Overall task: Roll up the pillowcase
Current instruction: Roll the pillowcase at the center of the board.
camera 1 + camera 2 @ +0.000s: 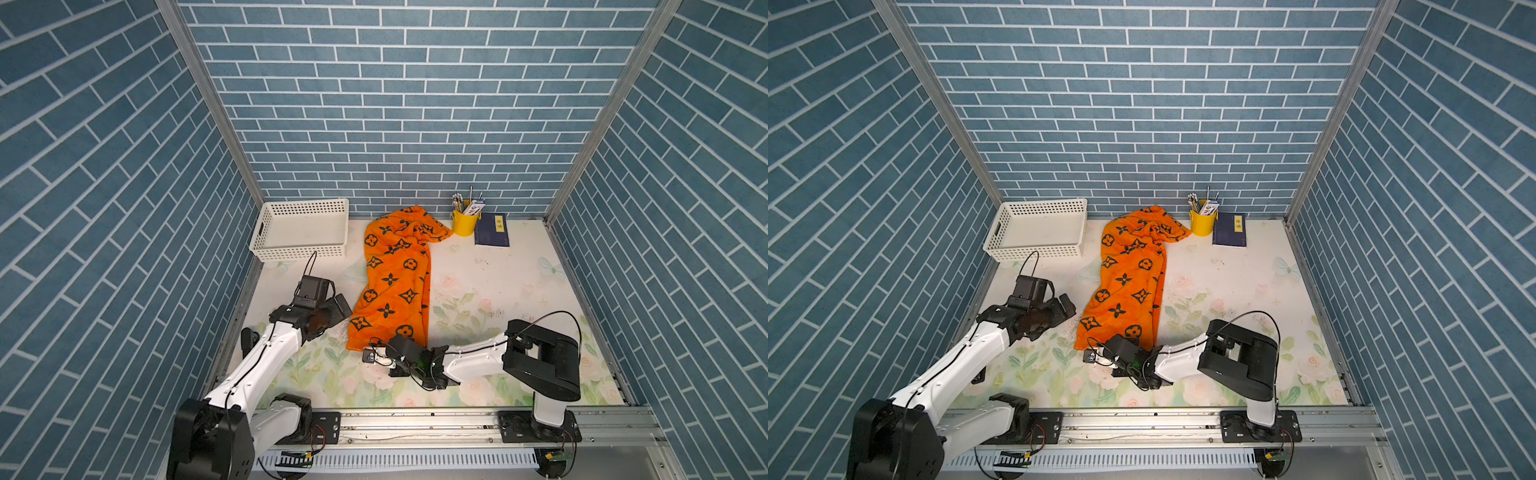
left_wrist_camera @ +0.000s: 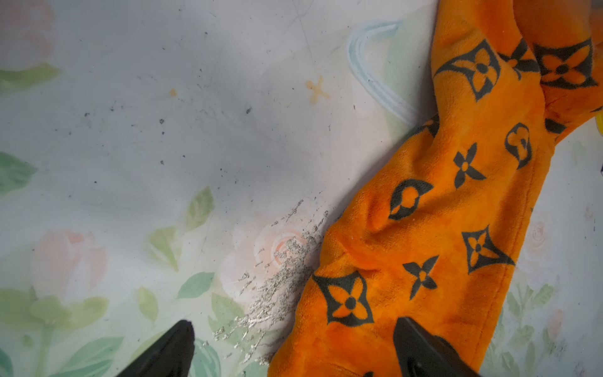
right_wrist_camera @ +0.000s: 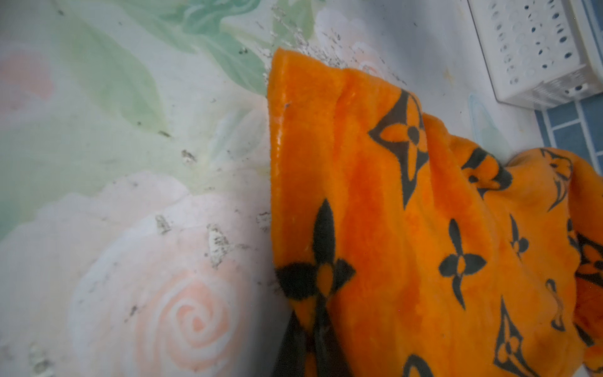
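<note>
on my floral table [image 1: 498,274] the pillowcase [image 1: 395,286] lies as a crumpled strip mid-table, bunched at the back wall. my left gripper [image 2: 293,346] stands wide at its near left edge; my right gripper [image 3: 303,342] is pinched closed on its near hem.

the pillowcase [image 1: 390,282] is bright orange with black four-petal flowers, diamond stars and circled flowers. the table [image 1: 498,270] is off-white with pale pink roses, green leaves and a light blue butterfly. at the table's 11 o'clock a white perforated basket [image 1: 299,249]; at 1 o'clock a yellow cup [image 1: 463,224] and navy book [image 1: 492,230]. walls [image 1: 395,104]: blue brick.
</note>
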You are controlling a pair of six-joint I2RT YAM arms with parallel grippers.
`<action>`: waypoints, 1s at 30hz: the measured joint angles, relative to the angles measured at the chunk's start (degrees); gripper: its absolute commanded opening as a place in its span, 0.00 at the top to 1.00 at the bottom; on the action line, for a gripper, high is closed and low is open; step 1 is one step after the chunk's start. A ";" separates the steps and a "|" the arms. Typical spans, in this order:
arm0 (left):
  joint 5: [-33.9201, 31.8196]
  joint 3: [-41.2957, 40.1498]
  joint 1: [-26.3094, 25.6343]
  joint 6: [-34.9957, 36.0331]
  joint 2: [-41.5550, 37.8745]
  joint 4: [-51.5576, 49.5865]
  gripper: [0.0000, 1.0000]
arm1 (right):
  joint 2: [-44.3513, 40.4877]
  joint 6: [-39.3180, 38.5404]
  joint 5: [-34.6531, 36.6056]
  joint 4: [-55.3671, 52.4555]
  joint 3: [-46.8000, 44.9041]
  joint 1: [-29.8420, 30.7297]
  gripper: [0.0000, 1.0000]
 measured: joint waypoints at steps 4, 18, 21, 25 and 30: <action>-0.59 0.50 0.15 -0.04 -0.90 -0.59 0.00 | -0.35 0.22 -0.63 -1.09 0.39 -0.52 1.00; -0.98 0.59 0.24 0.81 -5.07 -0.90 0.02 | -3.82 3.41 -8.24 -5.20 6.12 -10.54 1.00; -0.44 0.37 0.24 1.60 -6.56 -0.90 0.07 | -3.80 3.78 -9.53 -5.66 7.08 -12.31 1.00; 1.51 -1.73 -0.33 2.58 -9.73 -0.22 0.18 | -3.19 4.35 -11.52 -6.08 8.90 -14.88 1.00; 4.33 -5.86 -3.26 2.82 -12.55 1.73 0.37 | -0.87 5.33 -14.23 -7.26 12.76 -17.62 1.00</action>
